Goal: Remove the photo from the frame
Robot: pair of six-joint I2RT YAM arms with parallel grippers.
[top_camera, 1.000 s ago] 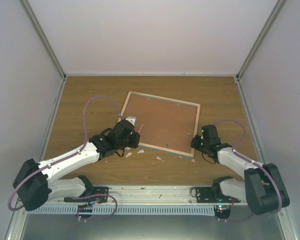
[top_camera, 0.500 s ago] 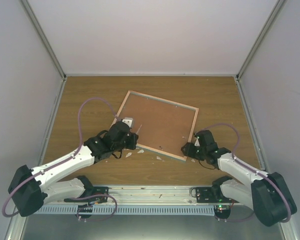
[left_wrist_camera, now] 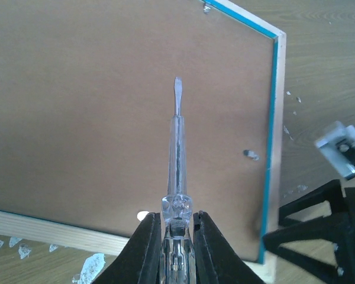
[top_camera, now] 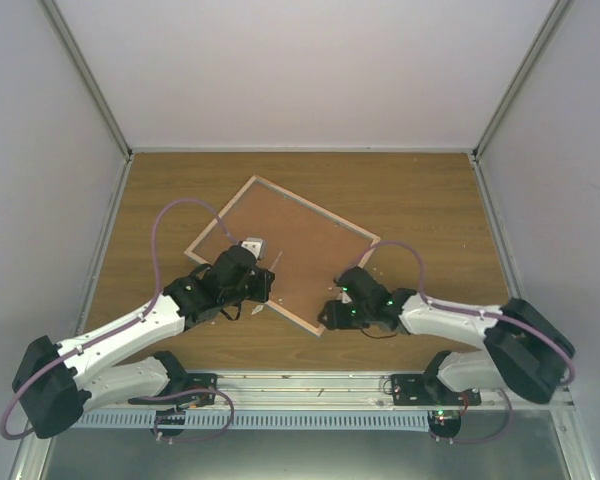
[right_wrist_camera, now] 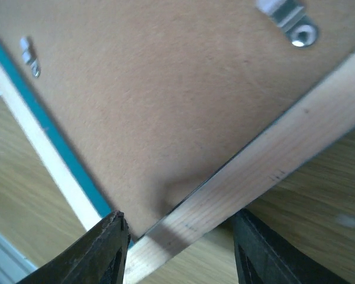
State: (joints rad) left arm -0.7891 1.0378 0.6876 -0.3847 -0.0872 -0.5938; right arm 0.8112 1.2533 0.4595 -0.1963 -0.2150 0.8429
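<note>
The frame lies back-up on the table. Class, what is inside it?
Only the brown backing panel shows, filling the frame, with a metal clip near one edge. Anything beneath the panel is covered.

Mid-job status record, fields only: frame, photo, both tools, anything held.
frame: face down on the table, brown back up, lying askew
photo: not visible from any view
left tool: shut on a screwdriver, blade pointing out over the frame's back; contact unclear
right tool: open, jaws either side of the frame's pale wood edge near a corner
metal clip: on the frame's back beside the wood edge
task state: back not yet off
</note>
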